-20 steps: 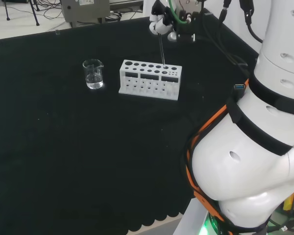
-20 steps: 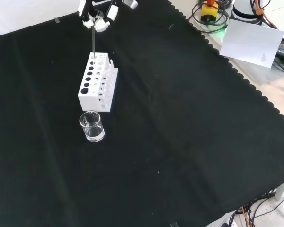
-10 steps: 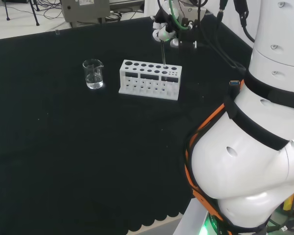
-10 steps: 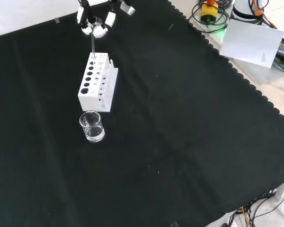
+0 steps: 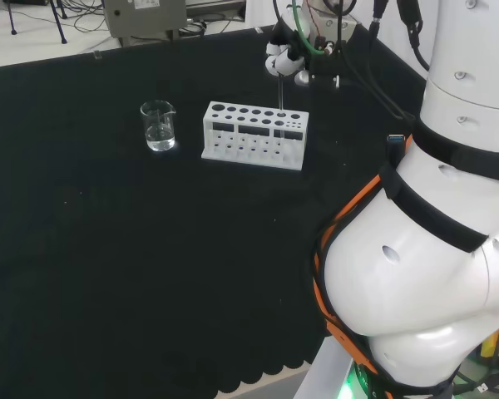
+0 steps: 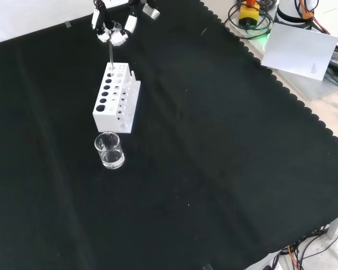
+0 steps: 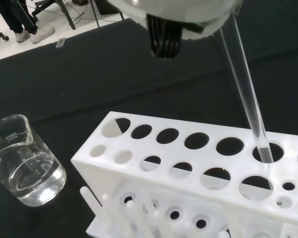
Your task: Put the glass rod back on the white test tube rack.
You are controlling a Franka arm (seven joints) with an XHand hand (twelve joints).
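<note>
1. The hand (image 5: 284, 56) hangs over the far edge of the bench, right above the white test tube rack (image 5: 254, 134). In the front view the hand (image 6: 114, 31) is near the top edge of the black cloth (image 6: 214, 169).

2. The hand's fingers are curled round the top of the glass rod (image 7: 244, 94) and pinch it. I think it holds the rod by the top so the bottom end is free to go down into a hole.

3. The rod (image 5: 279, 93) stands almost straight up. In the wrist view its lower part sits in one of the big round holes in the back row of the rack (image 7: 198, 178). It looks like the rod is already well down through the hole.

4. The rod (image 6: 111, 55) is held upright so it can slide down the hole without bumping the rim. If it leaned a lot, it could catch on the edge or tip the rack.

5. A small glass beaker (image 5: 158, 125) stands on the cloth, apart from the rack's other end. There is a little clear water in the beaker (image 7: 25, 161). It is away from the hand, so it does not get in the way.

6. The other holes in the rack look empty, so nothing blocks the rod. The rest of the cloth around the rack (image 6: 116, 97) is bare.

7. I think the job is nearly done. The hand needs to lower the rod and then let go.
</note>
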